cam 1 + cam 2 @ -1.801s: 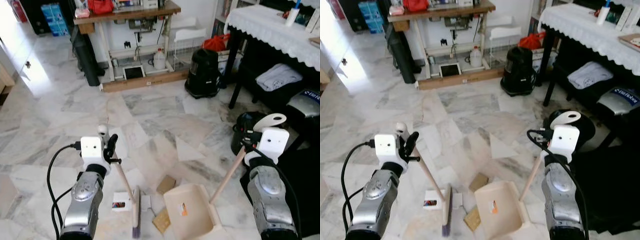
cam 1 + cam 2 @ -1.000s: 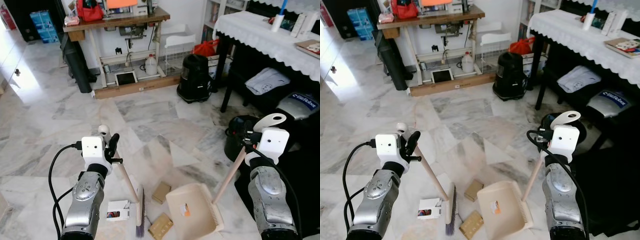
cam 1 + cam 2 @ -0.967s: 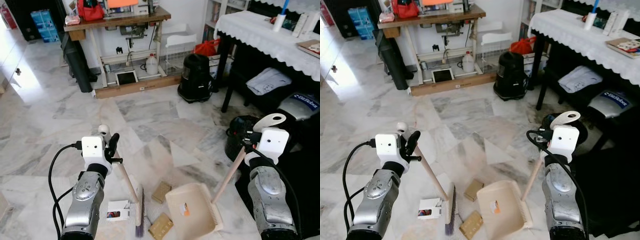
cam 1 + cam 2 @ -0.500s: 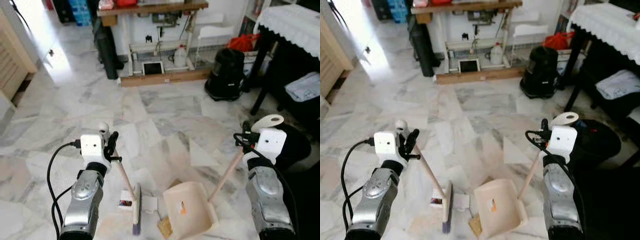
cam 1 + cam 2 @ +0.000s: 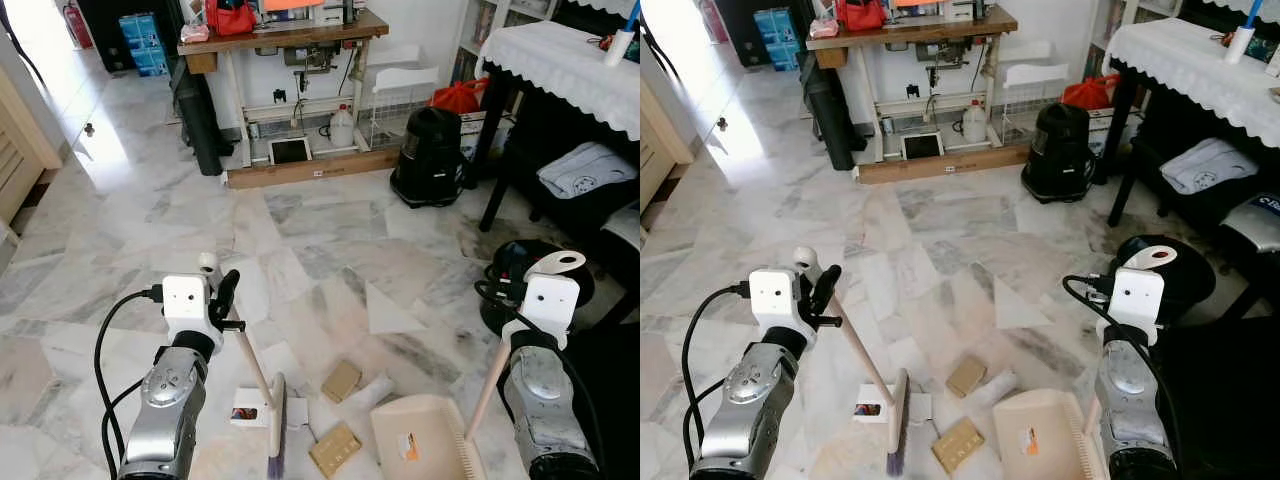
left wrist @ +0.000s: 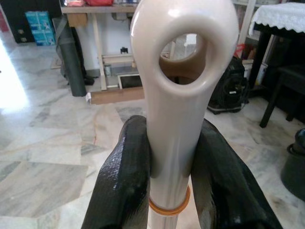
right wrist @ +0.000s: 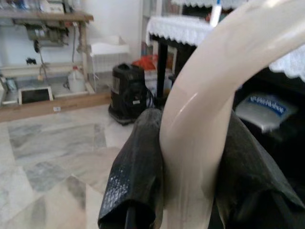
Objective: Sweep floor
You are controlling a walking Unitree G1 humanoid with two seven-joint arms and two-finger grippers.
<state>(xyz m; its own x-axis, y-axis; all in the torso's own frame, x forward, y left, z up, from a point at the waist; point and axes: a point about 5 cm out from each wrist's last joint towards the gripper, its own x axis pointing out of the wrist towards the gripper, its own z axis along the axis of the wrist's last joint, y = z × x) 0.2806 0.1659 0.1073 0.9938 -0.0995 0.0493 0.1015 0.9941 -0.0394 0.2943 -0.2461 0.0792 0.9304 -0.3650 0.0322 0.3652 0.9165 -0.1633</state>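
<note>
Two cream tools are in hand over the marble floor. In the left eye view the left gripper clamps the top of the broom; its pale wooden stick slants down and away to the robot's right, ending in a narrow head with a purplish bristle tip on the floor. The broom head stands just beside a small white box, with two brown cardboard pieces on the floor between it and the dustpan. The dustpan is a wide cream scoop lying flat on the floor at the lower right, its stick rising up toward the right gripper.

In the right eye view the same layout shows, with a black vacuum cleaner well beyond.

In the left wrist view black fingers press both sides of the broom's looped cream handle end.

In the right wrist view the fingers are squeezed around the dustpan's curved cream handle.
</note>
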